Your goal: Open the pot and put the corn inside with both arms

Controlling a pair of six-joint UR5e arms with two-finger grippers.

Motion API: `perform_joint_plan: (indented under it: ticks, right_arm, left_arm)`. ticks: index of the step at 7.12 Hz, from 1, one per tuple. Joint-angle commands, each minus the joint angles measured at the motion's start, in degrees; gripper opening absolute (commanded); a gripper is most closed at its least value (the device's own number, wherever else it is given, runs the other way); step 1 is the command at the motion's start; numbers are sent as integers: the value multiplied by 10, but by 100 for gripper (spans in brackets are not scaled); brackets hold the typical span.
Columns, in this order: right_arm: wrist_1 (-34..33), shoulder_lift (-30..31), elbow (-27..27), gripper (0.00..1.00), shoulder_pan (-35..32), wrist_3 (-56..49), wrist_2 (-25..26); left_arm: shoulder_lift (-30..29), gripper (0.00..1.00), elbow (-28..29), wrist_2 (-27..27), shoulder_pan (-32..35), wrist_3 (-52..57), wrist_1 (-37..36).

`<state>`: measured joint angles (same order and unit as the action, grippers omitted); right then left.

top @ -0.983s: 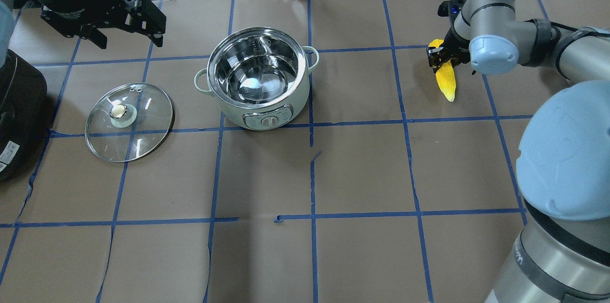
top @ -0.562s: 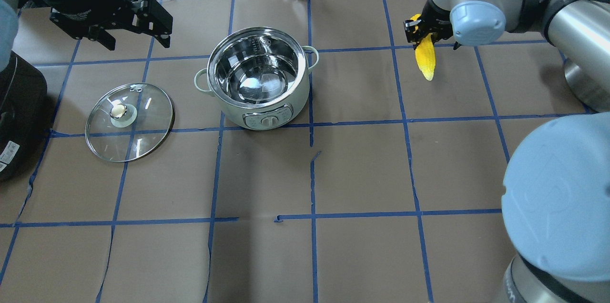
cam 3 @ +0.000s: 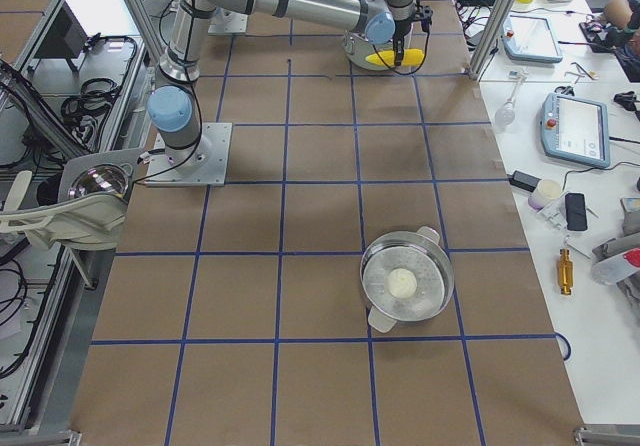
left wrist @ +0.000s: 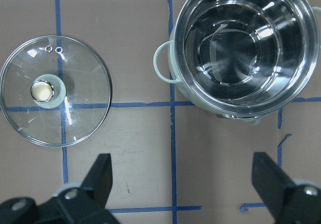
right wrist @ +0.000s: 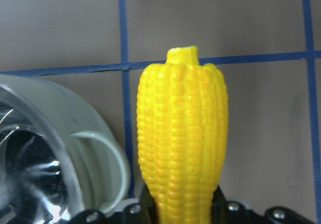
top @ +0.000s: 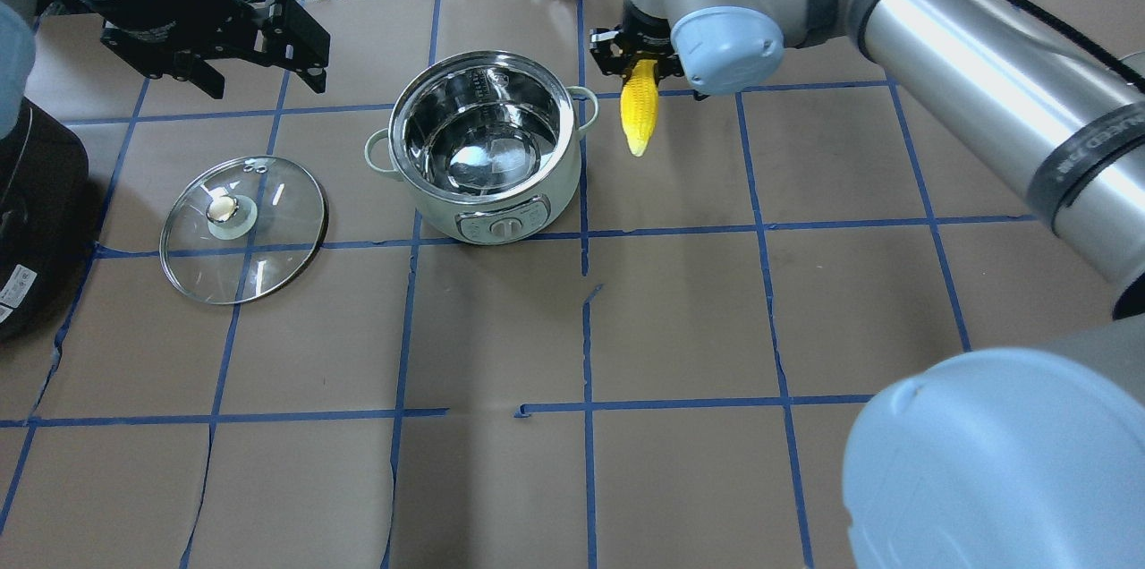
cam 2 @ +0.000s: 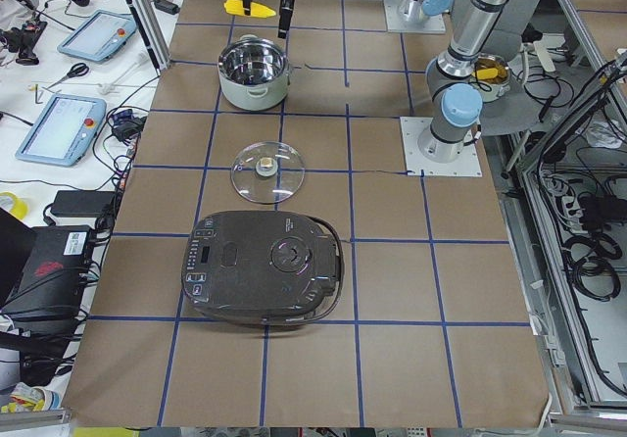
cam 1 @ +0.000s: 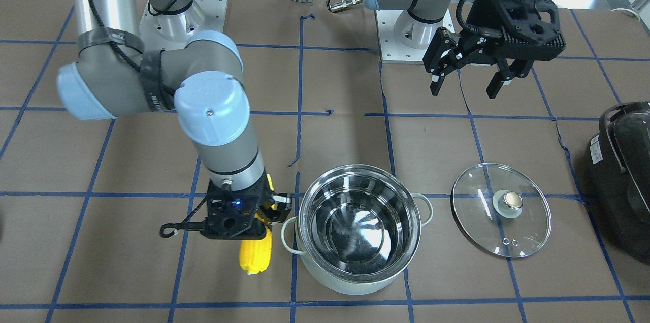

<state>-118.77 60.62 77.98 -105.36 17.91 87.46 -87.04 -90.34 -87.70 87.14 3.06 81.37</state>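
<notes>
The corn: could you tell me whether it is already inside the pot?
No, the corn hangs in the right gripper beside the pot, outside its rim.

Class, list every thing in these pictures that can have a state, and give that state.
pot, open, empty, upright.
lid, off, lying knob up beside the pot.
corn, held in the air beside the pot, not inside.
right pincer, shut on the corn.
left pincer, open, empty.
black cooker, closed.

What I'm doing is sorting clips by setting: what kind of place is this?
Probably a robotics lab: two robot arms on a table gridded with blue tape, teach pendants and cables alongside.
</notes>
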Motion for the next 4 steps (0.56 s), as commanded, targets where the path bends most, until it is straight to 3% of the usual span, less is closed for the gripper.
perform_joint_plan:
  ticks: [1,2,4]
  right_arm:
    - [-6,-23,-32,10,-48,39,-117]
    - [-15,-39,-45,10,-54,41,-154]
    - [-29,-55,-57,10,-55,43,-177]
  left_arm:
    - [2,100,-4,1,0,0,0]
    - [1,100,-4,1,0,0,0]
    - [1,100,-5,1,0,0,0]
